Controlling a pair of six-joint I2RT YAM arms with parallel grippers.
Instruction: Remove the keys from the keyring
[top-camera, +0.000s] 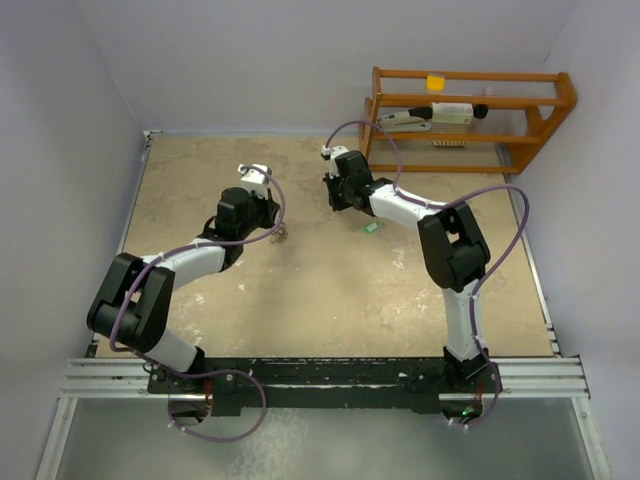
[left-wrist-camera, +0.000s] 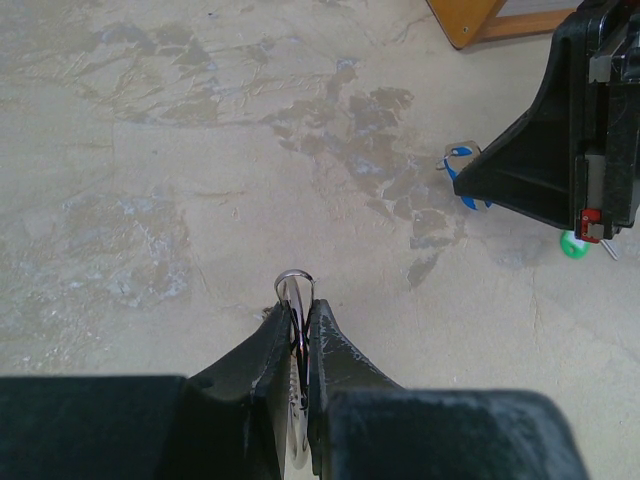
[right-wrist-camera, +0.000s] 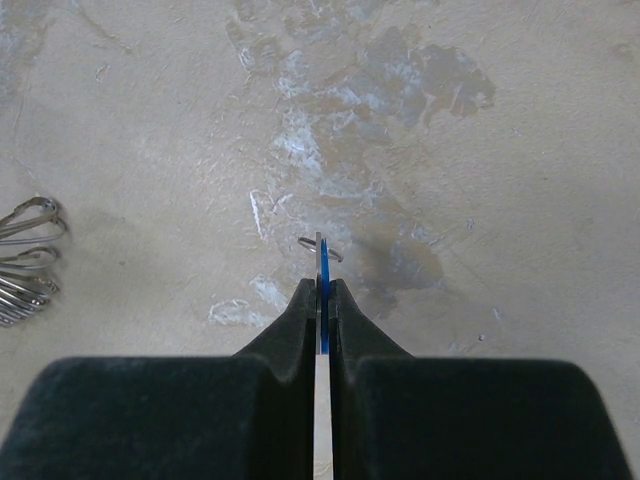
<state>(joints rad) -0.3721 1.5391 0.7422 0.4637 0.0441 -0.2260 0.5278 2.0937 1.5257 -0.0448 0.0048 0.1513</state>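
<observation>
Nearest at left, left gripper (left-wrist-camera: 298, 330), jaws clamped together on keyring (left-wrist-camera: 295, 285), thin loop poking out just past the fingertips. Silver keys (right-wrist-camera: 25, 262) bunched at it. Further right, right gripper (right-wrist-camera: 322, 300), jaws pinched on blue key (right-wrist-camera: 321, 262), edge-on, long axis along the fingers, well apart from that bunch. Looks already free. Rightmost, green key (top-camera: 372, 228), loose on table (top-camera: 300, 290).

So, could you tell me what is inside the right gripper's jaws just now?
The right gripper pinches a blue-headed key edge-on, part poking past the tips. The rest is hidden between the fingers.
</observation>
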